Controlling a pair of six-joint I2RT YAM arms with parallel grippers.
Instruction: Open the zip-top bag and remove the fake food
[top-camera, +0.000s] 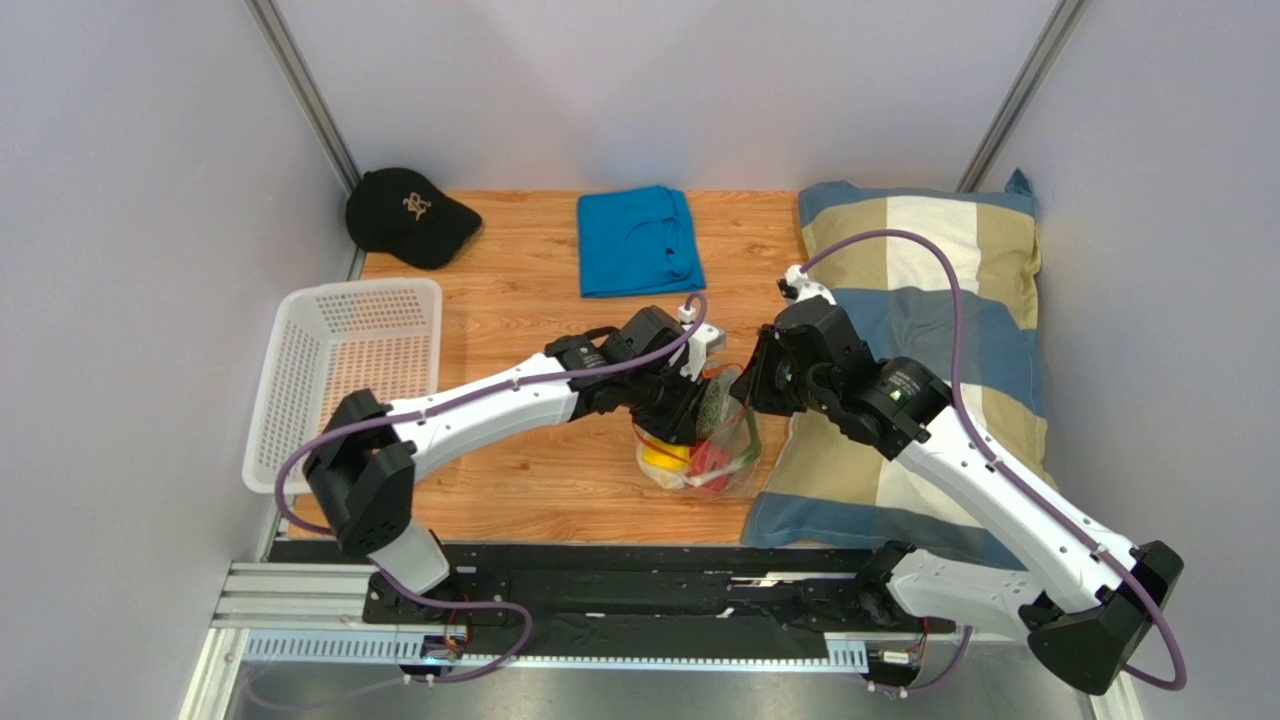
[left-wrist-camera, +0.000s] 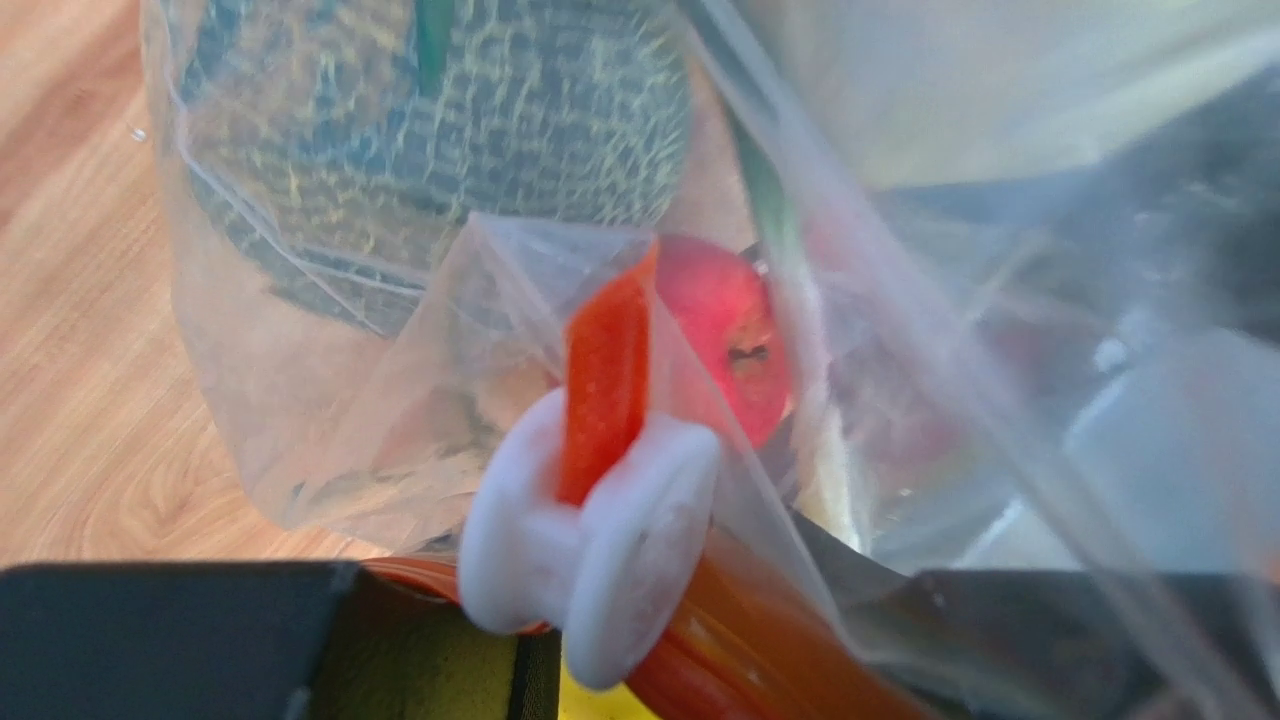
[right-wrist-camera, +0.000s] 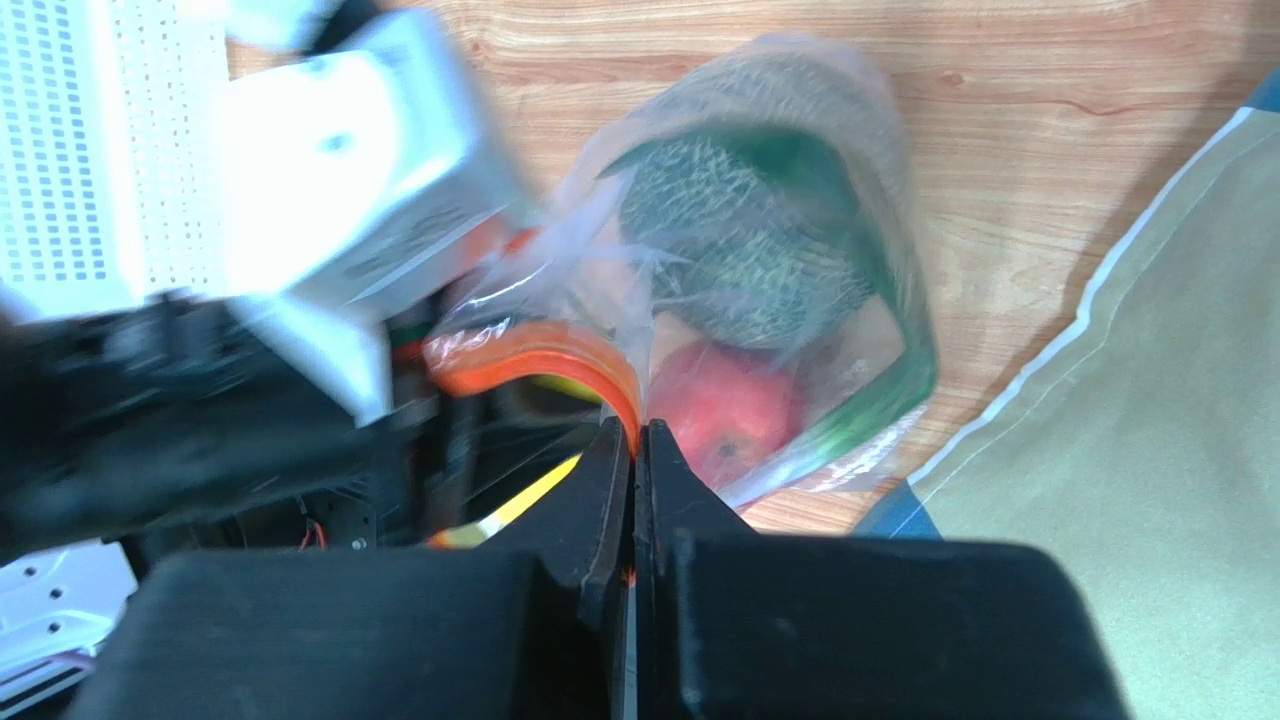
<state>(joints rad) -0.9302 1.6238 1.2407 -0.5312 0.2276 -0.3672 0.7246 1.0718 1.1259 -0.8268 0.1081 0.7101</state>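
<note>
Right hand (right-wrist-camera: 631, 443) is clamped on the orange-red zip strip (right-wrist-camera: 526, 357) of the crinkly clear plastic zip-top bag (right-wrist-camera: 781, 180), mid-bench. Left hand (top-camera: 679, 402) sits at the white slider (left-wrist-camera: 594, 548), grip unclear. Toy fake food (right-wrist-camera: 721, 413) is all inside, none removed.

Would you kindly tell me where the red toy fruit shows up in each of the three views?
Top external: red fruit at centre, low in the zip-top bag between both arms.
Left wrist: red fruit mid-frame, just right of the orange zip strip.
Right wrist: red fruit mid-frame, just above the right claw.
Shared landmark: the zip-top bag, in all three.
</note>
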